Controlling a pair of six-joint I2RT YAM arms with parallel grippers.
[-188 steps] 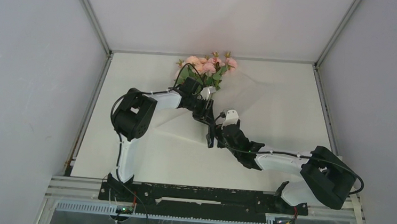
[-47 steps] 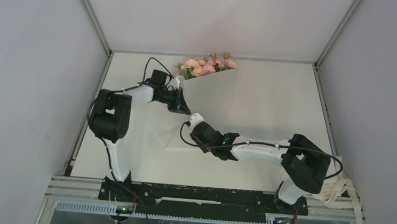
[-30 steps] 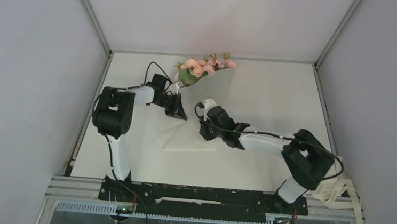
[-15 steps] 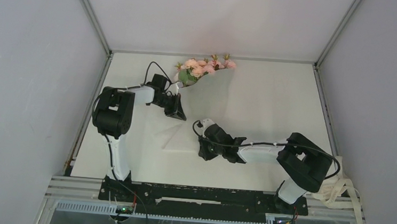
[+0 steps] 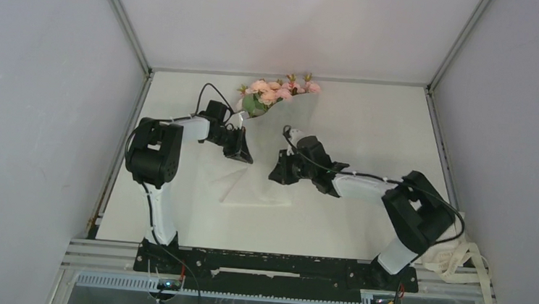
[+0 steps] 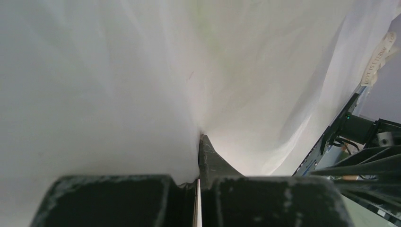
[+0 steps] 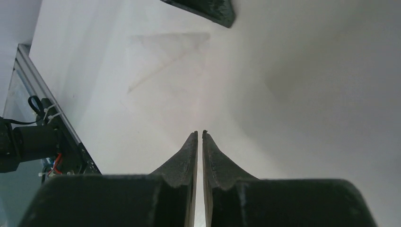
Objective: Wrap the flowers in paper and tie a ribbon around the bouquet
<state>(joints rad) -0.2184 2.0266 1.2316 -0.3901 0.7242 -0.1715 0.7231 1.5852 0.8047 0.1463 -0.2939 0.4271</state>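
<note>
Over the last second nothing has moved on the left. The left tool stays clamped on an edge of the paper, and its wrist view shows the sheet pinched between closed fingers, which holds that side down close to the desk. From there the paper rises as a translucent flap toward the far edge. The flowers lie there with their pink heads and some leaves showing above the flap's rim, the stems hidden under it. The change is in the right arm. Half a second ago it sat nearer the bases, by the creased lower corner of the sheet. Now the right tool has swung back out to a spot just right of the left tool, close to where it was a second ago. Its fingers are drawn almost together with only a sliver between them and nothing visibly caught, poised close over the paper. That back-and-forth looks like a search for an edge to take, so the second fold is probably not yet made and the wrap is only part done. The ribbon lies off the desk beside the right arm's base, untouched.
</note>
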